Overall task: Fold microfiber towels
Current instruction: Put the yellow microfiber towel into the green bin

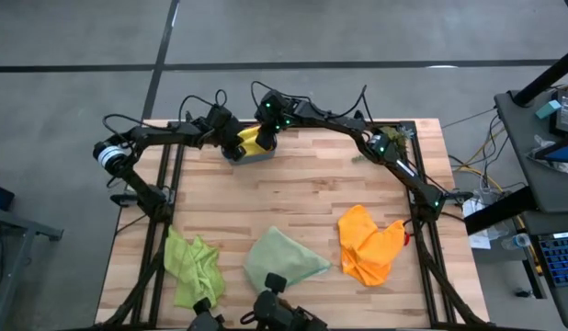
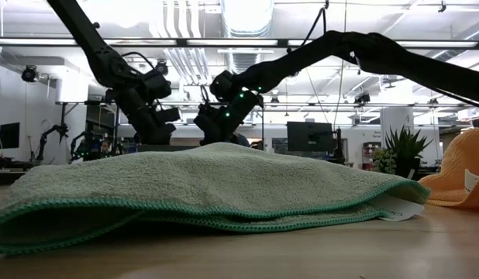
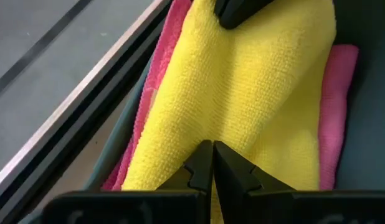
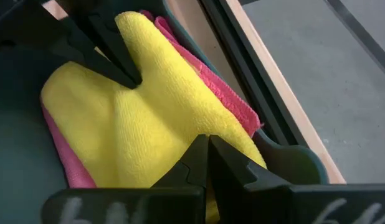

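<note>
A yellow towel (image 1: 252, 140) lies on a pink towel (image 3: 339, 93) inside the small teal bin (image 1: 248, 158) at the table's far edge. My left gripper (image 1: 235, 143) and my right gripper (image 1: 266, 136) both reach down into the bin, each shut on the yellow towel close together. A lime green towel (image 1: 192, 267), a pale sage green towel (image 1: 279, 259) and an orange towel (image 1: 371, 244) lie crumpled along the table's near side. My left gripper pinches a raised bit of the yellow towel (image 4: 133, 84) between its two fingertips, slanting down from the table's left. The towel rests on the pink towel in the bin. My right gripper pinches the yellow towel near my left gripper between its shut fingertips (image 4: 208, 155), slanting down from the right. The cloth between the two holds lies slack on the pink towel.
The bin's walls (image 4: 286, 158) close in around both grippers. A green plant sprig (image 1: 399, 138) stands at the far right corner. Bare wood (image 1: 312, 184) lies between the bin and the three loose towels.
</note>
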{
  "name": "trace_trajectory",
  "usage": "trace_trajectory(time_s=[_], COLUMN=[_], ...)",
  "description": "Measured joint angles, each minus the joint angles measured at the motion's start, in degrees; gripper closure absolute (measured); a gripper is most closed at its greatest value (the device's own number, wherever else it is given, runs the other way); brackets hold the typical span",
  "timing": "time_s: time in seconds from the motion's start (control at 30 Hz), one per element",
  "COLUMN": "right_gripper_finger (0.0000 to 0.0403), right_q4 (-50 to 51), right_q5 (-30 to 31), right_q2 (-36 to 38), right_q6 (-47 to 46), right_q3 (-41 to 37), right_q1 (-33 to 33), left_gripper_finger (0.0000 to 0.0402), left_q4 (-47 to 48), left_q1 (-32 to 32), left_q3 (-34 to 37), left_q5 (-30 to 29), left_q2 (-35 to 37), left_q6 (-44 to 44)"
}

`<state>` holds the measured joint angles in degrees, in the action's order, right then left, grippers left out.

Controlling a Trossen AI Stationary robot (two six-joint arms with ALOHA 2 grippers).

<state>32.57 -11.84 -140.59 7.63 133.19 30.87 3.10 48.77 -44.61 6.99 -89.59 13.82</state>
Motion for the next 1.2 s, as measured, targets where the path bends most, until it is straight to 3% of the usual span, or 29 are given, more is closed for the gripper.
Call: trace_trajectory(time_s=[0.47,1.03,1.2], right_gripper_finger=[0.0394,0.0394,0.0394], right_q4=[0.9,3.7,1.9], right_q5=[0.1,0.0,2.5], right_q2=[1.7,2.7,2.7], right_q6=[0.3,3.9,3.4], right_q3=[1.4,-0.3,-2.5], right_q1=[-0.1,-2.8,-2.4], left_gripper_finger=[0.0401,0.0402,0.0402], left_q4=[0.3,1.4,1.4], left_q1=[-0.1,-0.5,-0.5], left_q3=[-0.3,0.0,0.0], left_q5=[-0.7,-0.8,-0.8], left_q2=[8.7,2.8,2.9], left_q6=[0.5,0.4,0.3])
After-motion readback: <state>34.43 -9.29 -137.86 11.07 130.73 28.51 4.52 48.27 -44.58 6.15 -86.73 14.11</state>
